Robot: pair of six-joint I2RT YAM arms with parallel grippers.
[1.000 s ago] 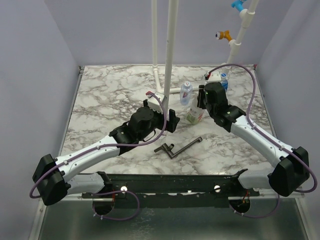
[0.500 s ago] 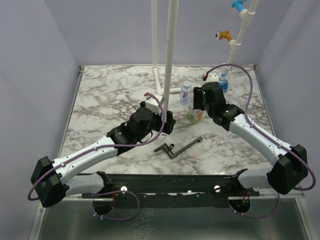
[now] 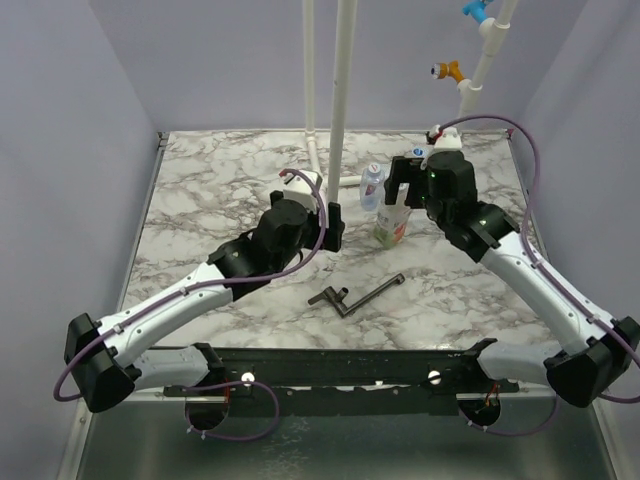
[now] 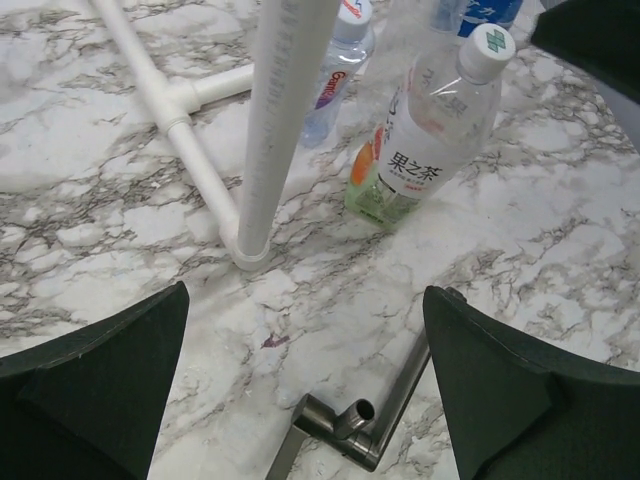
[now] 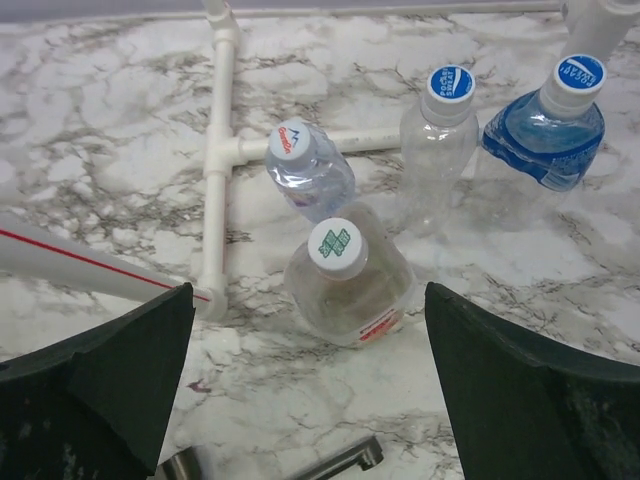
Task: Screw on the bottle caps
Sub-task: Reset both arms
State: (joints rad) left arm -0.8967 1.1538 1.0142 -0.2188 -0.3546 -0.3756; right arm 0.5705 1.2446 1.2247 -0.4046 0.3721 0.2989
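Right wrist view: my right pincer (image 5: 308, 335) stands wide open with nothing between its fingers (image 5: 100, 380), hanging above the bottle with the green and orange label (image 5: 345, 290), which stands upright on the tabletop (image 5: 520, 265) mid-frame, its green-marked cap (image 5: 335, 245) already on the neck. I cannot tell whether that cap is tight. Just behind it, touching or nearly so, is the small bottle (image 5: 315, 180) with a red-lettered cap (image 5: 290, 140); toward the upper right stand a clear bottle (image 5: 437, 150) and a blue-labelled bottle (image 5: 540, 140), both blue-capped. My left pincer (image 4: 305, 330) is open too and empty, well above the tabletop, with the white upright pipe (image 4: 285, 120) just left of the labelled bottle in its frame. My worry: these bottles look light and crowded, so a wide finger coming down could clip the small one and topple it. If I twist the cap with nothing bracing the body, the whole bottle may spin or tip. The left arm reaching in could foul the pipe, or catch the grey T-shaped tool (image 4: 350, 430) at the bottom of its frame
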